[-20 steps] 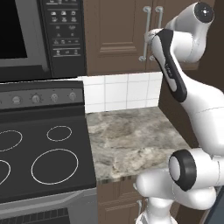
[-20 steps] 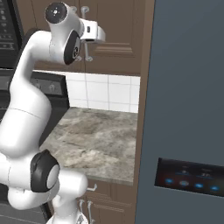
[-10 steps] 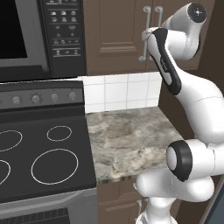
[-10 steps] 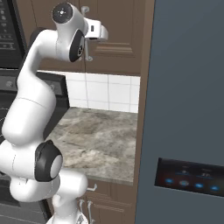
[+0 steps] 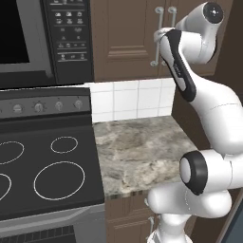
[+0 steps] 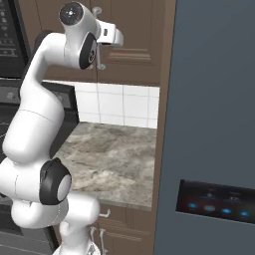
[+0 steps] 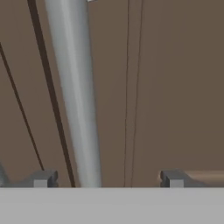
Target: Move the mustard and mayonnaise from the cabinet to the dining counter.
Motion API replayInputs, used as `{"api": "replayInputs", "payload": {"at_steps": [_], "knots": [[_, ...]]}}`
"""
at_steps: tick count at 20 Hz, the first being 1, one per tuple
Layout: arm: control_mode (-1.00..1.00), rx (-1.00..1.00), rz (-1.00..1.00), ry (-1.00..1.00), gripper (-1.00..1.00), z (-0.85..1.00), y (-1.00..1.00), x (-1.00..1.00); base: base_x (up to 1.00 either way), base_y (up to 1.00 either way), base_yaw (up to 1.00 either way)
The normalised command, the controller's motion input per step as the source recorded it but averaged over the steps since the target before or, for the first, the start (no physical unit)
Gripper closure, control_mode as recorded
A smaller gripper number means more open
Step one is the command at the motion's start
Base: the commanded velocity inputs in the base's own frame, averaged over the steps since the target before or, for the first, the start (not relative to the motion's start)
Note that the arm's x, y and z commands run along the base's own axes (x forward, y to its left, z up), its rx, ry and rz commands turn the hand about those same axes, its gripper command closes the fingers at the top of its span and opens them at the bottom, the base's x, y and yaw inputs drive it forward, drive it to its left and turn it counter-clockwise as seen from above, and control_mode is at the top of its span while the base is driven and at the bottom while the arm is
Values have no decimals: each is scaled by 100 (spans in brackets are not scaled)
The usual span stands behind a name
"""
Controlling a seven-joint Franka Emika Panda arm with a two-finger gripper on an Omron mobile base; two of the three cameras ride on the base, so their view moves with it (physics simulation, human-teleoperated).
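Note:
The dark brown cabinet [image 5: 123, 38] hangs above the worktop with both doors shut. My gripper [image 7: 107, 179] is up against its right part, open. One long silver bar handle [image 7: 74, 87] runs between the two fingertips [image 7: 41, 178], nearer the left one and touching neither. From the left base view, that handle [image 5: 156, 38] sits just beside my forearm; from the right base view, my white hand [image 6: 110, 35] points at the door. The mustard and the mayonnaise are hidden. The dining counter is out of view.
A small marble worktop [image 5: 137, 147] lies below the cabinet, backed by white tiles [image 5: 128, 99]. A black stove [image 5: 42, 166] and a microwave [image 5: 28, 38] stand to the left. A tall grey fridge [image 6: 214, 124] walls off the right side.
The arm has reached a little further up and in toward the cabinet door. The doors have stayed shut.

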Motion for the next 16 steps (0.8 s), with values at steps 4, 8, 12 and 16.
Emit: {"api": "replayInputs", "payload": {"at_steps": [4, 8, 12, 16], "knots": [[-100, 0, 0, 0, 100, -14, 0, 35, 0, 0, 0], [-100, 0, -3, 0, 100, -12, -12, 23, 0, 0, 0], [-100, 4, -10, 0, 100, -17, -14, 21, 0, 0, 0], [-100, 1, -11, 3, 100, -15, -11, 21, 0, 0, 0]]}}
